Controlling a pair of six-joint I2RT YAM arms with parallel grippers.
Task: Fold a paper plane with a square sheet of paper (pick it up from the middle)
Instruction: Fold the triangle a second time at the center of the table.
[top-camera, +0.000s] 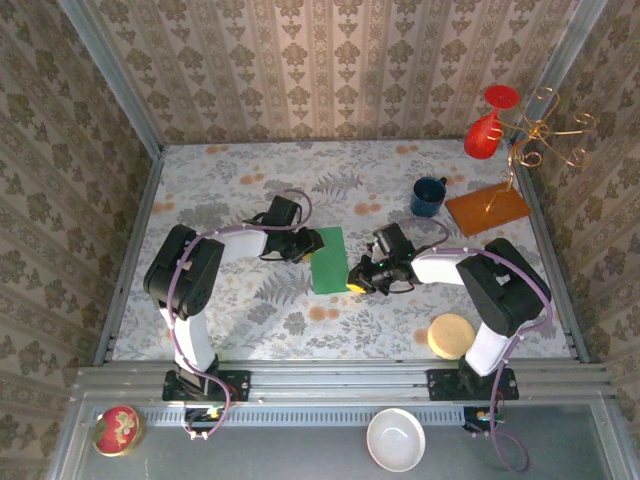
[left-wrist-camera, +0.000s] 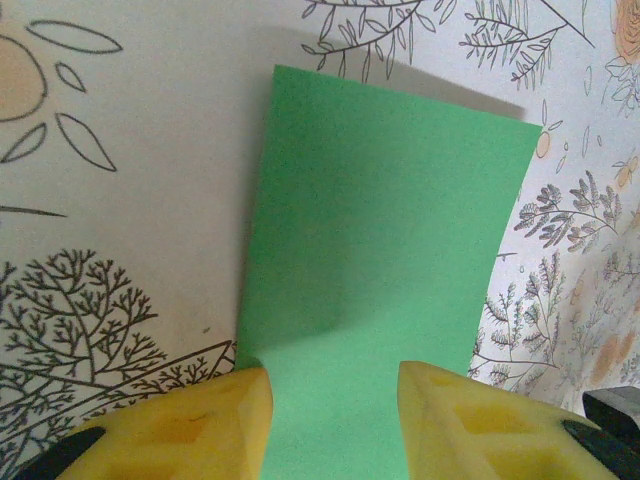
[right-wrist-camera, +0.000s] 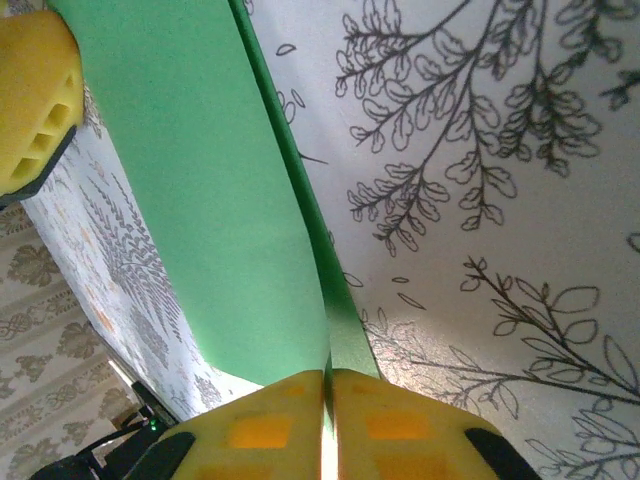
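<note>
Nearest are a red tin (top-camera: 117, 430) at the left and a white bowl (top-camera: 396, 438) to its right. Mid-table lies the square sheet of paper (top-camera: 328, 260), folded into a narrow green strip of 2 layers. The right gripper (right-wrist-camera: 328, 385) has its jaws pressed together on the strip's near right edge. The left gripper (left-wrist-camera: 335, 400) stands partly open at the strip's left edge, with paper running between its 2 fingers; whether they press it I cannot tell. Farther right stand a blue mug (top-camera: 429, 196) and an orange-brown board (top-camera: 487, 210).
</note>
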